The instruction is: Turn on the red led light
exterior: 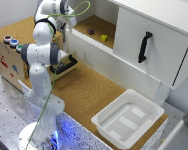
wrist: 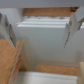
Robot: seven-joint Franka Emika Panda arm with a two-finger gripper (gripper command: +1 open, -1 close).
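Your red led light sits on top of the wooden box at the exterior view's far left, first in a row of three round buttons: red, then the blue button, then the green button. All three are exposed; nothing is touching them.

The end effector is hard to pick out in the exterior view. It appears to be up by the left end of the white cabinet, near the open shelf, so it is well apart from the red light, off to the light's right and farther back. The arm stands between the two, its base at the near left of the worktop.

In the wrist view you see both fingers spread wide with nothing between them. They frame a flat white panel, with cork-brown surface showing at the edges. No button shows in that view.

Other items you can see: a small yellow object and a dark object on the shelf, a black handle on the cabinet door, and a white bin on the near right of the worktop. A green cable loops above the arm.
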